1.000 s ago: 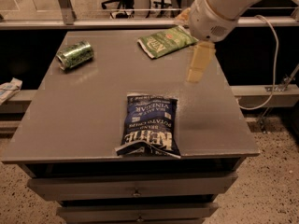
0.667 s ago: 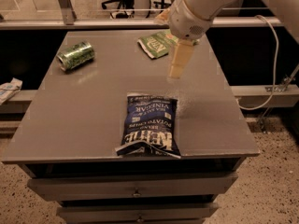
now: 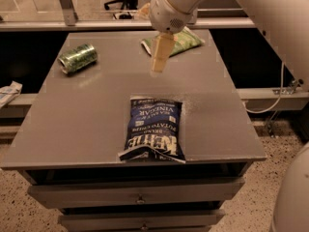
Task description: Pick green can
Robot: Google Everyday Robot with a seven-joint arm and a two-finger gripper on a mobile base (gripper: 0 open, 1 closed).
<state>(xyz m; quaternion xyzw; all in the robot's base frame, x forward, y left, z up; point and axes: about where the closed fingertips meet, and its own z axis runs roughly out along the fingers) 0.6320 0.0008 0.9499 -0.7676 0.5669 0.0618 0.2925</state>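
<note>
The green can (image 3: 77, 58) lies on its side near the back left corner of the grey table (image 3: 72, 124). It is shiny green with a mottled pattern. My gripper (image 3: 160, 58) hangs from the white arm over the back middle of the table, pointing down. It is well to the right of the can and apart from it, just in front of a flat green chip bag (image 3: 183, 41). Nothing shows in the gripper.
A blue Kettle chip bag (image 3: 154, 128) lies flat near the table's front edge. The green chip bag lies at the back right, partly behind the arm. Drawers (image 3: 140, 197) sit below the tabletop. A white object (image 3: 8, 92) lies on a ledge at left.
The gripper and arm have moved left across the back of the table, from the right side toward the middle, nearer the can. The can and both bags have not moved.
</note>
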